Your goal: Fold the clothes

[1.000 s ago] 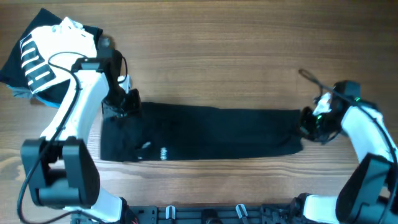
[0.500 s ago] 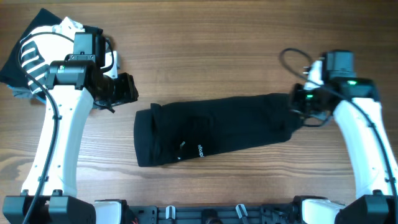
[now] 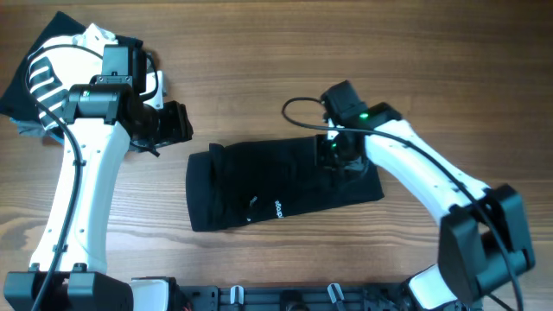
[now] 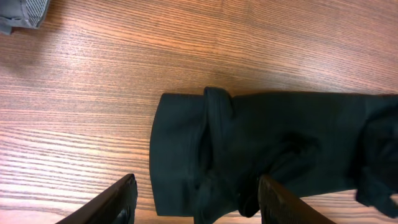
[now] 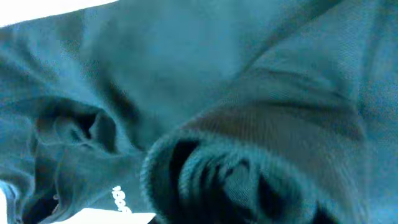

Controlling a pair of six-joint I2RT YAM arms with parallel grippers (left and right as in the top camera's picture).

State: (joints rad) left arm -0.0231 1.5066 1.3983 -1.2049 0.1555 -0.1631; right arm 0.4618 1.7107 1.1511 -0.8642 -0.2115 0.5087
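**Right end of the T-shirt carried over onto its middle**

The black T-shirt point(image 3: 251, 186) lies as a folded band about midway between the left and right edges of the table point(image 3: 363, 52). It is nearer the edge where the arm bases stand, and its white lettering point(image 3: 278, 208) faces up. Compared with half a second earlier, the band is shorter: its right end, then stretched toward the right edge, now lies doubled over the middle. The right gripper point(image 3: 337, 157) has travelled with it and sits on the fold. Its wrist view shows only bunched fabric, so whether the jaws grip the cloth or have let go cannot be told. The left gripper point(image 3: 179, 123) hangs with fingers spread and empty, just beyond the shirt's left end, where it was half a second ago. A black-and-white garment point(image 3: 39, 82) occupies the far left corner.
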